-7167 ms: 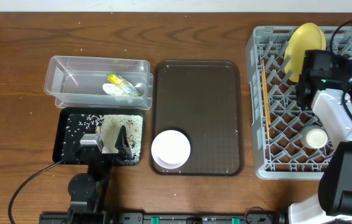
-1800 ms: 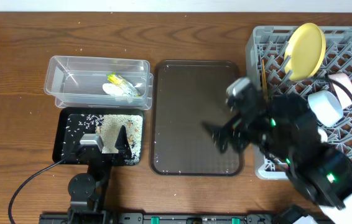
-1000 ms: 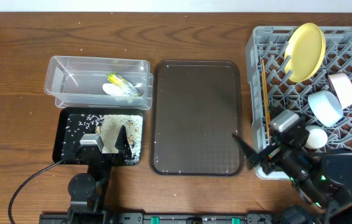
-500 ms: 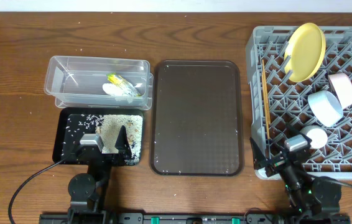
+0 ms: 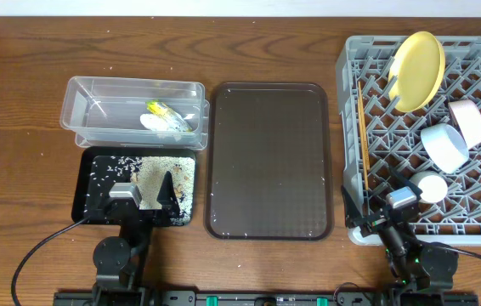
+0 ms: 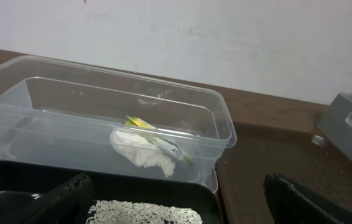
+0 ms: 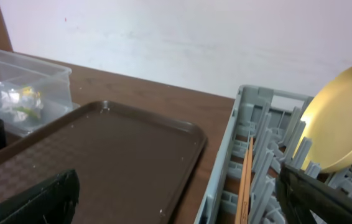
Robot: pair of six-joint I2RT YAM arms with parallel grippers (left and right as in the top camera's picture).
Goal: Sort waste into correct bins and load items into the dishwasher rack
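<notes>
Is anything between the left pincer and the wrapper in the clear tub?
Yes: the near wall of the clear tub rises between the left pincer and the wrapper. The tub is open on top, nothing over the wrapper.

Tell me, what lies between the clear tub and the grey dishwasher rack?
The dark brown serving tray lies between the clear tub and the dishwasher rack; the overhead view shows it.

No words or numbers can be read. The wrapper (image 6: 143,148) has some print, but it is too small to read.
</notes>
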